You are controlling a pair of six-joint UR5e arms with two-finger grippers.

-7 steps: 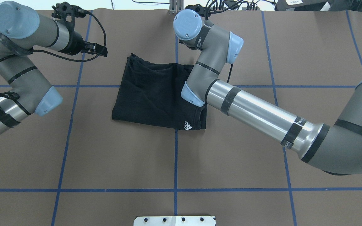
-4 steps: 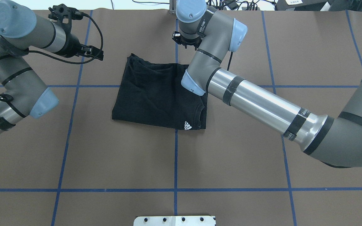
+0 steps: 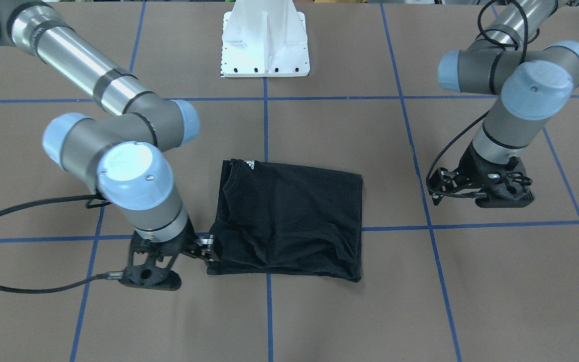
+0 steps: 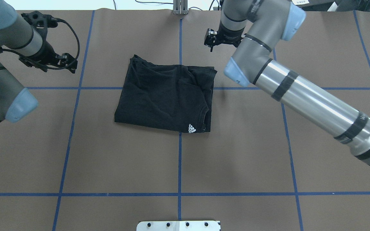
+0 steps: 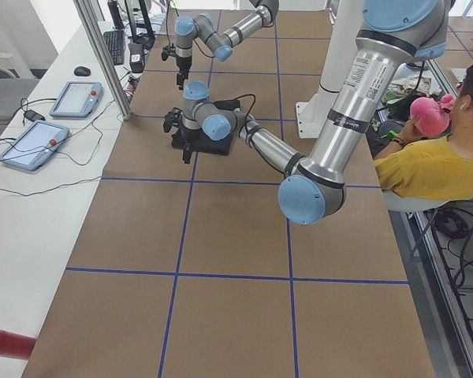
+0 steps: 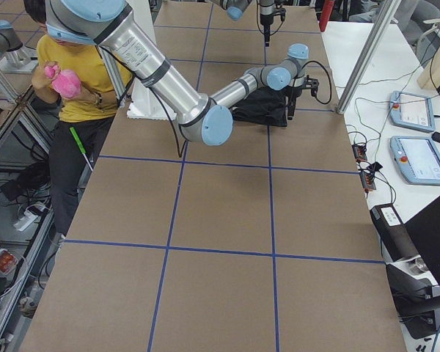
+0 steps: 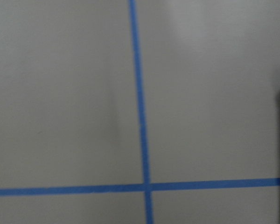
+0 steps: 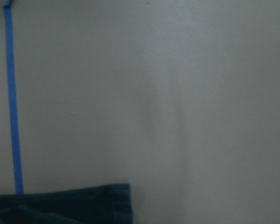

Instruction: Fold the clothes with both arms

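The black T-shirt [image 4: 162, 96] lies folded into a rough rectangle at the middle of the table, its white collar logo [image 4: 192, 128] at the near right corner. The chest print is hidden. The shirt also shows in the front view [image 3: 289, 221]. My right gripper [image 4: 209, 41] is open and empty, just past the shirt's far right corner. Its wrist view shows only a hem corner [image 8: 60, 205] and bare table. My left gripper [image 4: 71, 64] is open and empty, well left of the shirt. It also shows in the front view [image 3: 434, 187].
The brown table cover has a grid of blue tape lines [image 4: 179, 160]. The white mount base [image 3: 264, 45] stands at the robot's side of the table. A standing person in a yellow shirt [image 6: 73, 81] is off the table. Tablets [image 6: 414, 110] lie on a side bench.
My right arm has swung up and to the right, off the shirt's right edge. My left gripper has drawn further left. The shirt has not moved.
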